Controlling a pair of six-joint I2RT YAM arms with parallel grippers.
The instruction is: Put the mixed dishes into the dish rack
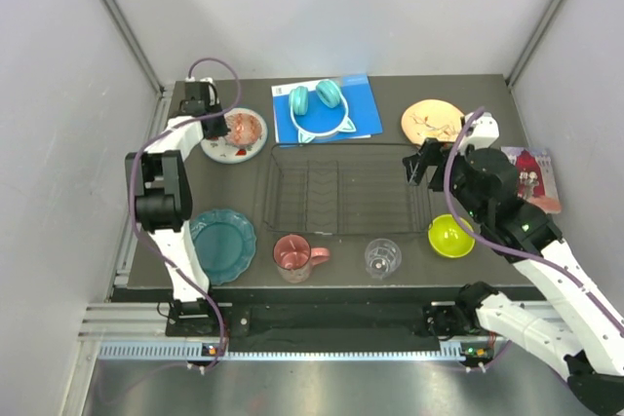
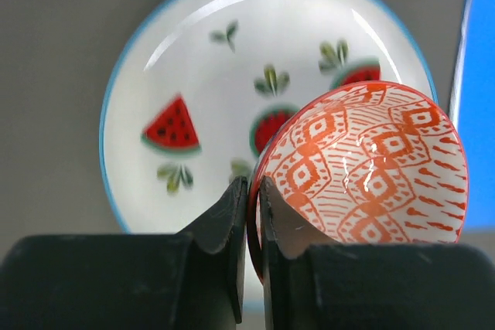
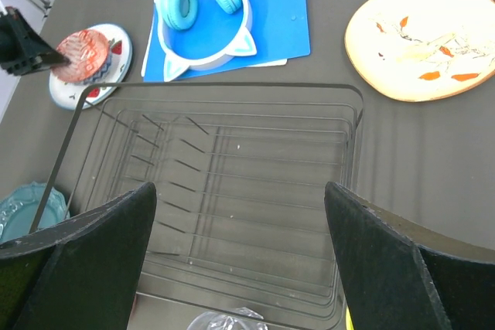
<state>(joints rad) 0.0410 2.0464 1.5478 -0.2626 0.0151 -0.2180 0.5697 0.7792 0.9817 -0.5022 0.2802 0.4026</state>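
**Left hand [image 2: 249, 191] clamps small orange-patterned ceramic bowl [image 2: 371, 168] beside black thin-wire dish rack [image 1: 341, 187]**

At the upper left of the top view, the left hand's two fingers are closed almost together on the rim of the small orange-patterned ceramic bowl. The bowl stands tilted over a round white plate with red watermelon slices [image 2: 193, 75]; whether bowl and plate touch cannot be told. At the lower left, a round teal plate [image 1: 222, 244] lies flat on the dark tabletop [image 1: 244, 182], close to the left arm. A pink mug [image 1: 292, 255] stands upright at bottom centre, just off the rack's near edge. The rectangular rack, with its upright tines, fills the middle of the frame. Above it, at upper centre, teal cat-ear headphones [image 1: 317, 109] rest on a flat blue book [image 1: 361, 104]. A clear glass [image 1: 382, 257] stands right of the mug, also near the rack's near edge. At the upper right lies a round cream-orange floral plate [image 3: 421, 36], apart from the rack's far corner. The right hand [image 3: 240, 191] hovers over the rack's right end, fingers spread wide, holding nothing. A lime-green bowl [image 1: 450, 236] sits at the lower right, just off the rack's near right corner.
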